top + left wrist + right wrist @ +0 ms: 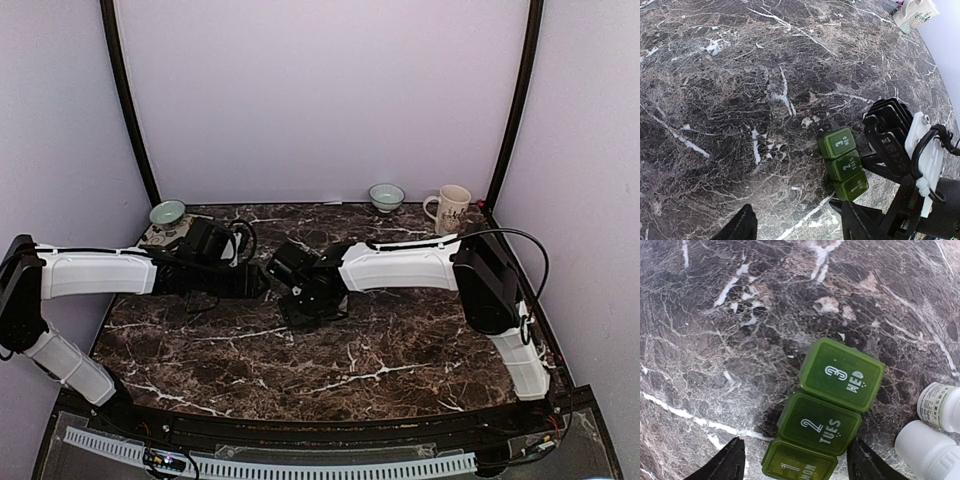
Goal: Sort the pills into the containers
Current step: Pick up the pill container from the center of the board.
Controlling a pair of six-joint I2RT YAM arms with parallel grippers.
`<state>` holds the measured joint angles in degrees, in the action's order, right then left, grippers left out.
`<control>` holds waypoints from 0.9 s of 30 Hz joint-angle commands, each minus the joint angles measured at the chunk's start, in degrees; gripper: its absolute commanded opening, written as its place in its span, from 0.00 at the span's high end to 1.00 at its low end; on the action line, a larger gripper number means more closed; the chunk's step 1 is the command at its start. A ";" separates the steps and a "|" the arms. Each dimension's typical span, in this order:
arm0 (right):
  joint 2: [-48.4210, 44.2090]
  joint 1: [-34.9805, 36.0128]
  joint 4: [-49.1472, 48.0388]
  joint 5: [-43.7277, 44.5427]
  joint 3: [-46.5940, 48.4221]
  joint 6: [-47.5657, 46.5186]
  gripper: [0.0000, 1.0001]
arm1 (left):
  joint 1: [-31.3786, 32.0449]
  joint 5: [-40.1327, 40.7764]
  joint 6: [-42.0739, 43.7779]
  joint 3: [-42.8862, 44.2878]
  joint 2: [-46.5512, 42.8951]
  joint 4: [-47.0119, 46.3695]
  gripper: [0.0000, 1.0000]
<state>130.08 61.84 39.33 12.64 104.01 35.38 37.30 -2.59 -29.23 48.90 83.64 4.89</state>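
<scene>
**A:** Left fingers (pixel 740 227)?

**B:** Spread, empty, hovering over the dark marble table (pixel 715 100). The green three-cell plastic pill box (pixel 832 405) lies on it, near them.

**A:** Right fingers (pixel 725 462)?

**B:** Spread either side of its MON end, not touching. The box looks light, stiff and slick-lidded, so I'd grip it gently across the narrow sides. Two white plastic bottles (pixel 925 445) lie just beside it.

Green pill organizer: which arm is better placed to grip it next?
Right. The right gripper hangs open directly over the green pill organizer, straddling its MON end. The left gripper, also open, sits off to one side, with only the marble tabletop in its gap.
</scene>
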 commanded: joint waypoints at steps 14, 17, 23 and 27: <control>1.46 -0.85 -0.83 -3.65 -0.82 -0.24 0.53 | -1.70 -4.67 -2.83 -4.22 -1.25 -4.95 0.37; 1.28 -0.94 -1.42 -4.39 -1.53 -0.26 0.58 | -3.59 -7.94 -4.86 -6.20 -0.71 -7.98 0.35; -2.49 -0.98 -6.50 -4.76 -5.91 -0.84 0.60 | -6.18 -15.04 -11.05 -12.70 0.01 -19.00 0.33; -5.75 -1.02 -10.42 -5.94 -9.49 -1.37 0.61 | -6.56 -18.41 -14.59 -16.06 0.97 -26.59 0.33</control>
<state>127.70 61.10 32.23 8.67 98.19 34.65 31.05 -15.25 -38.87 35.86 83.94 -11.20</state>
